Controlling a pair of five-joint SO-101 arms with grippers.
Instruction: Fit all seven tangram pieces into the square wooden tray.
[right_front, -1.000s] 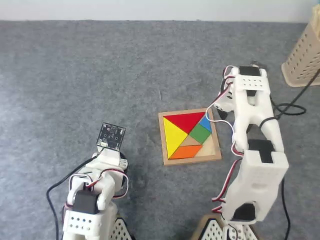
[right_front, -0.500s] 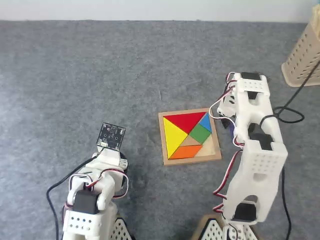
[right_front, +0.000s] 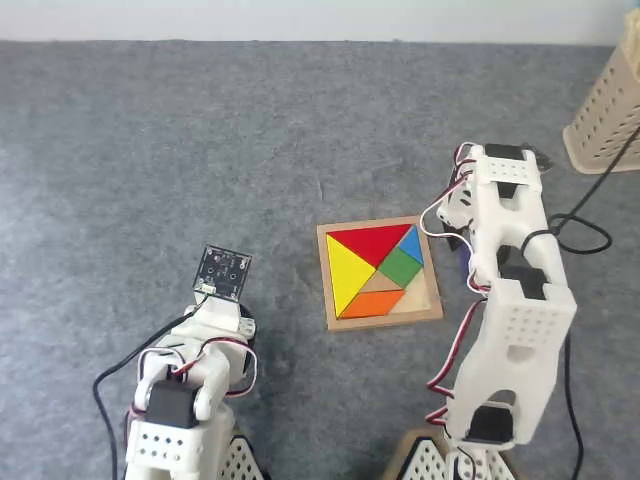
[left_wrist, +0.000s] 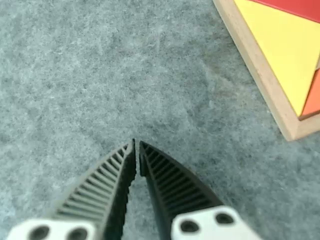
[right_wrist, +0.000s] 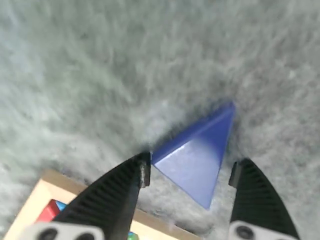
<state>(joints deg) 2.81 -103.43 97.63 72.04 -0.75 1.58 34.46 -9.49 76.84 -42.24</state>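
The square wooden tray lies mid-table holding red, yellow, green, small blue, tan and orange pieces, with bare wood along its right side. A dark blue triangle lies flat on the carpet just right of the tray, a sliver of it peeking out beside the right arm. My right gripper is open, its fingers straddling that triangle, one fingertip at its edge. My left gripper is shut and empty over bare carpet, left of the tray's corner.
A beige perforated container stands at the back right with a black cable running past it. The left arm sits folded at the front left. Open grey carpet spreads behind and left of the tray.
The right arm has shifted slightly rightward and toward the front, settling over the blue triangle, which now peeks out beside it. The left arm has not moved.
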